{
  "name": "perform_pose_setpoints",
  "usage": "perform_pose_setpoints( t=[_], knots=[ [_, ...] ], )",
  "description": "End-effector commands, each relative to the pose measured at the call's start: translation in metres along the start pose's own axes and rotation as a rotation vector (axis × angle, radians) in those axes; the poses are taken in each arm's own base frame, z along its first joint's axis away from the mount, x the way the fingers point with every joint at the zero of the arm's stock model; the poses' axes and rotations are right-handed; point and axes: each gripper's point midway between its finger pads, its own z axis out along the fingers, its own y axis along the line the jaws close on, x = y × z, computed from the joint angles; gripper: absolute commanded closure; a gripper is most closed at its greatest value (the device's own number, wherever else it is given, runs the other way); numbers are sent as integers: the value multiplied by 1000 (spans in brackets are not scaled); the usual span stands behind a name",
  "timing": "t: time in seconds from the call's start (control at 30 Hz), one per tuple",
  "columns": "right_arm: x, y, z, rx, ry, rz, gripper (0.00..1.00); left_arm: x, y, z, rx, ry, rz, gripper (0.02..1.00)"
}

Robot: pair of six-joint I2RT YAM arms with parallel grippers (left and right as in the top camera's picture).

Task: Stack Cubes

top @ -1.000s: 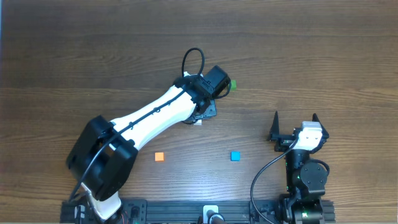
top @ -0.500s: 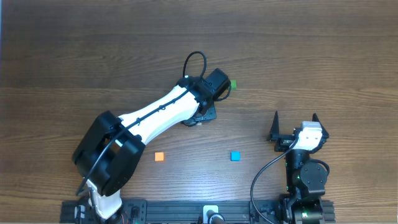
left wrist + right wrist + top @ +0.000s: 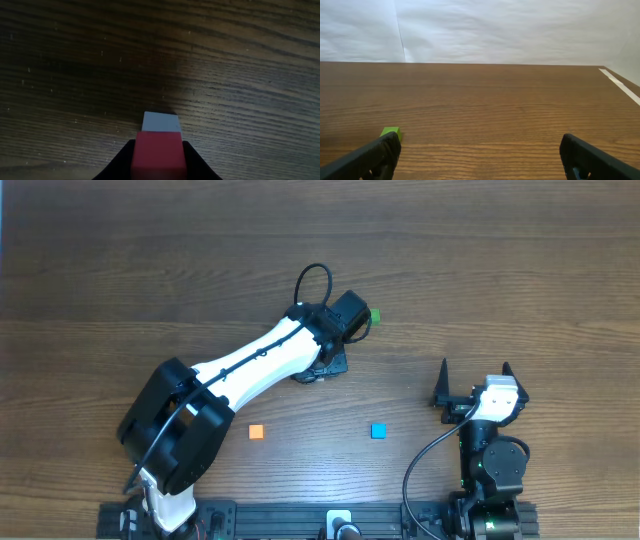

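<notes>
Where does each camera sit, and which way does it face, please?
Top view: fixed overhead, looking down on the table; left arm and right arm show.
Left wrist view: on the left wrist, facing the table; left claw grips a red cube.
Right wrist view: on the right wrist, looking across the table; open right claw shows.
Shared: the green cube, top and right wrist views.

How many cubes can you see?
5. The orange cube and blue cube lie near the arm bases, green cube beside the left arm, red cube in the left gripper, white cube right by it. More may hide under the arm.
</notes>
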Motion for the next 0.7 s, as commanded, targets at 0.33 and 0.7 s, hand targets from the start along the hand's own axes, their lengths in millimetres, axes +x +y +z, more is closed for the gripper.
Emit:
perform_pose_setpoints(
  t=[0.33,0.7],
  knots=[
    [3,0,0,-2,2,-1,7,6,2,8,-6,36,4,972],
    [2,0,0,-2,2,-1,9,6,2,8,-9,37,3,875]
  ],
)
